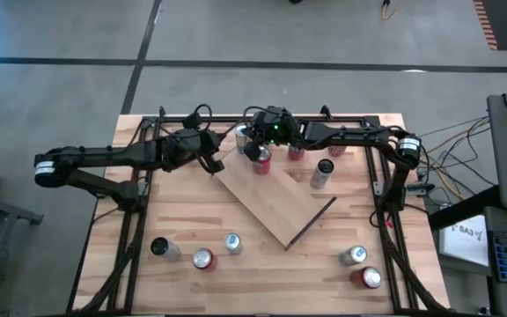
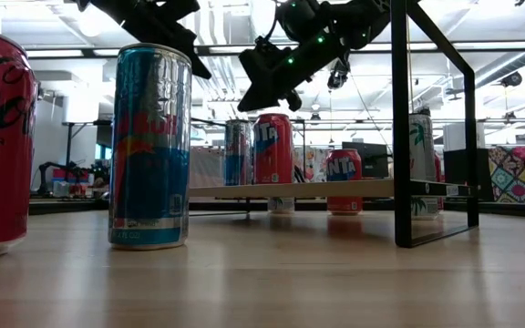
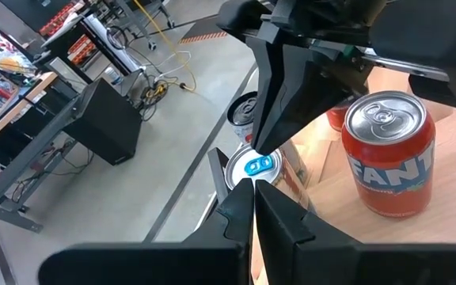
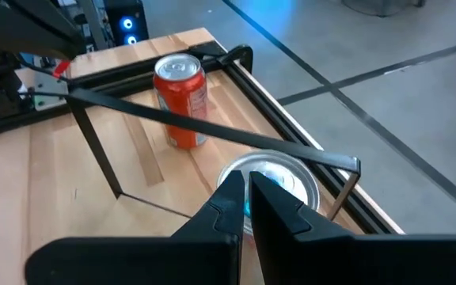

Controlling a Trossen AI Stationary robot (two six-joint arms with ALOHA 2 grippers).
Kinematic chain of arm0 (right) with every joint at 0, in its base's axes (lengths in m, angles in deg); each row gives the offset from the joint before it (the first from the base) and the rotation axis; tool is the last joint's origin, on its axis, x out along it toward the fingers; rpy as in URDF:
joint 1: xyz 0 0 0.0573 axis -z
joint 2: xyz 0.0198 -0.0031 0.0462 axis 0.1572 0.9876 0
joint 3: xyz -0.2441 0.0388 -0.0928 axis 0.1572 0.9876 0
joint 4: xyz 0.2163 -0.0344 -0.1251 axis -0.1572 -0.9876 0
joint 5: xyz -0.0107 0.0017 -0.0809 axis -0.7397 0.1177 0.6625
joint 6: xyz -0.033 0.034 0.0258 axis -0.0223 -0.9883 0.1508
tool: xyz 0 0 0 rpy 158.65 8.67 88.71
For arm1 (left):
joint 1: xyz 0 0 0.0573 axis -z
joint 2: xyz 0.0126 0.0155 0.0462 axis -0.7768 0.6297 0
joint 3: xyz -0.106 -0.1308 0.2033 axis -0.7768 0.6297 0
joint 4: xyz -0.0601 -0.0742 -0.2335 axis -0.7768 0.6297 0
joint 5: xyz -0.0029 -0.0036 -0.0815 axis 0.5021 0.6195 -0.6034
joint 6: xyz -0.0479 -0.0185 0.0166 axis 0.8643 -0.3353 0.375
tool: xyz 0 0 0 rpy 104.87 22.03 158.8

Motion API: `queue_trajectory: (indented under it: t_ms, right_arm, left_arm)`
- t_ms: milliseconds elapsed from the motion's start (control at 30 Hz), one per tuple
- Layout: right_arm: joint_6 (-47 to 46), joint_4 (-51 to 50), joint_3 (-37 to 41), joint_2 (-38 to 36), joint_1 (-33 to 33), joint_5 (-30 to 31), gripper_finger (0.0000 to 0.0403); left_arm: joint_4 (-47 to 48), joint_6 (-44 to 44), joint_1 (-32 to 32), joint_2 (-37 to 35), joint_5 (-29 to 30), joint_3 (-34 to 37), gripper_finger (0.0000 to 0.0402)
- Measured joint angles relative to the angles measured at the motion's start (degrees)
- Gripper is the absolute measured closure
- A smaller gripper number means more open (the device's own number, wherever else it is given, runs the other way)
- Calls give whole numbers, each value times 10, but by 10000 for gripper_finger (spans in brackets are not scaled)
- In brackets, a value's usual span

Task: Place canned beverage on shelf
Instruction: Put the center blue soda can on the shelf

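- The shelf (image 1: 271, 201) is lying skewed across the middle of the bench (image 1: 183, 224), one corner pointing at the front edge.
- An orange can (image 1: 261, 162) is standing at the shelf's rear edge.
- The right gripper (image 1: 255, 146) is hovering over a silver can, fingers clenched, grasping nothing.
- The left gripper (image 1: 216, 165) is hanging beside the shelf's rear corner, clenched and empty.

The plank counter (image 1: 183, 220) carries the angled shelf (image 1: 275, 207) and loose cans (image 1: 202, 258); a red can (image 1: 261, 161) stands on the shelf.

At least ten cans (image 1: 203, 258) on the table (image 1: 236, 282), one wooden shelf (image 1: 271, 201), two robot arms (image 1: 121, 158)
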State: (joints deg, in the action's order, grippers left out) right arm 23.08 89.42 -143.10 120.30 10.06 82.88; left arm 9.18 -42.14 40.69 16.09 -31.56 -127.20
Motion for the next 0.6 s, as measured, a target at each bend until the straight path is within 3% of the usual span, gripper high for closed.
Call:
queue_trajectory:
  t_ms: [600]
  right_arm:
    - [-17, 5, -1, 23, -2, -4, 390]
  left_arm:
    - [0, 0, 0, 0, 0, 0, 402]
